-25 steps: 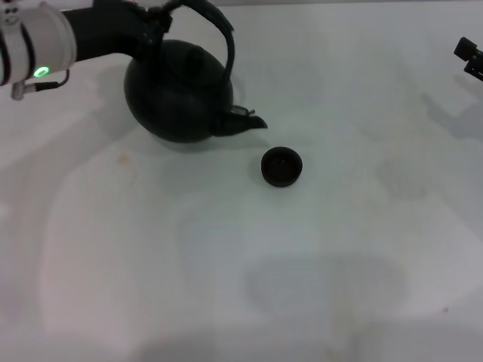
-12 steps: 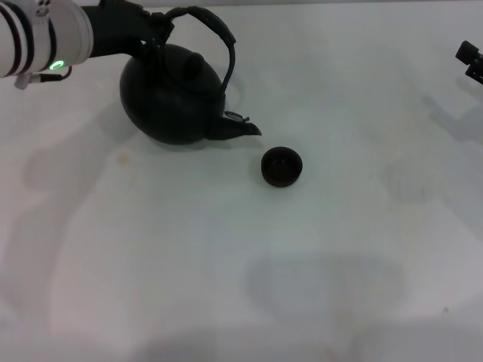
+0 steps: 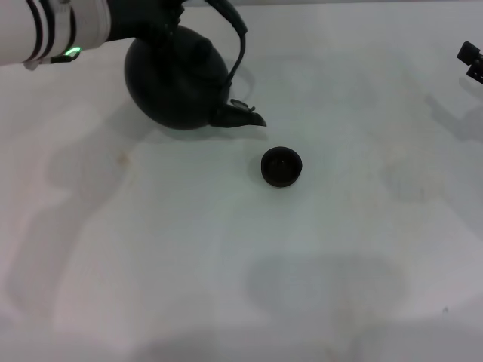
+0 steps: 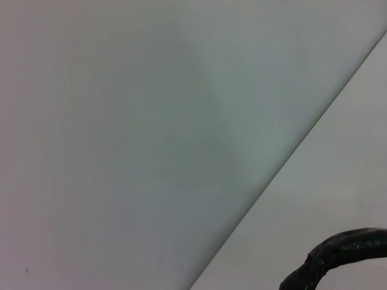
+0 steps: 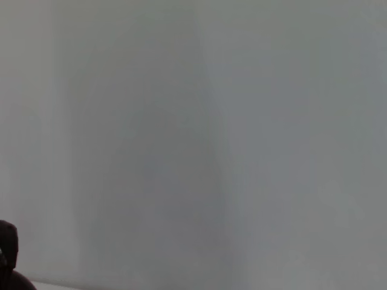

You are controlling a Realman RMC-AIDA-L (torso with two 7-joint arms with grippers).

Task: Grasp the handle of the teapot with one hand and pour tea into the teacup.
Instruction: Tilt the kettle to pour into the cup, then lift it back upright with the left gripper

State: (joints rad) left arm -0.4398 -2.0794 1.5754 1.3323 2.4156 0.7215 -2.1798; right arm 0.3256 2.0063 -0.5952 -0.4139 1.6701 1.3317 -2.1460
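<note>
teapot (image 3: 175, 87) is held up by the left tool over the far left of the table (image 3: 226, 264), tipped a little, with its stubby spout (image 3: 243, 116) aimed toward the teacup (image 3: 281, 167). the cup stands near the spout but clear of it, toward the middle of the table, upright as far as i can tell.

left tool (image 3: 162, 15) is at the top of the pot, where the handle (image 3: 236, 38) arches up and runs out of the head view. its fingers are closed on the handle. the left wrist view shows just a short wrapped stretch of handle (image 4: 338, 257) against a pale surface, no fingers. right tool (image 3: 472, 60) is parked at the far right edge, well apart from everything; its finger state cannot be read.

judging by looks, the pot is heavy and rigid. a matte round body gives nothing to pinch, so the thin wrapped bail is the place to hold, near its crown. held there it may swing under the grip, so tilting should be slow. the cup looks light and easy to knock, and is a small target.
</note>
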